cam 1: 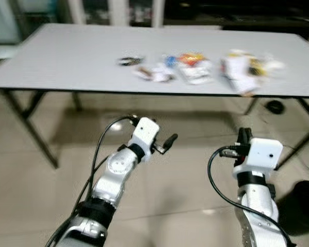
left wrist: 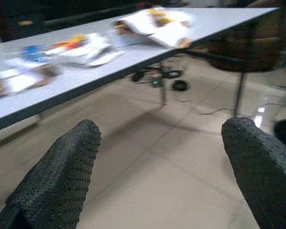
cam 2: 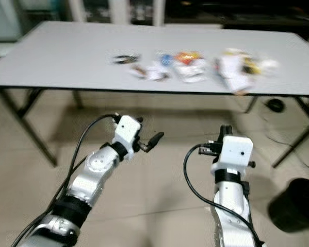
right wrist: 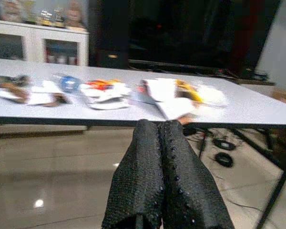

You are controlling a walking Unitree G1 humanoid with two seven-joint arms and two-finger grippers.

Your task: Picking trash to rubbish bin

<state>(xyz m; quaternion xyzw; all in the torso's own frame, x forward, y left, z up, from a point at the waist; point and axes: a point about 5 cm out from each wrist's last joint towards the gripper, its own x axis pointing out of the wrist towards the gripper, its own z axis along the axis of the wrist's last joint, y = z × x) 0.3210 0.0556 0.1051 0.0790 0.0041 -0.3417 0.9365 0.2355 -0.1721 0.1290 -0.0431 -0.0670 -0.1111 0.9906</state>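
Grey tabletop [cam 1: 67,56] on dark folding legs, seen from the near side across a tiled floor [cam 1: 31,185]. Left tool [left wrist: 162,157], raised near the tabletop's front edge, with its fingers [left wrist: 57,176] spread wide apart and nothing between them. Trash [cam 1: 195,67] lies in a row along the middle and right of the tabletop: a dark wrapper [cam 1: 130,60] at left, white and coloured packets toward the right. Right tool [right wrist: 164,176], raised short of the tabletop, with fingers pressed together, empty. Black bin [cam 2: 296,203] on the floor at near right.
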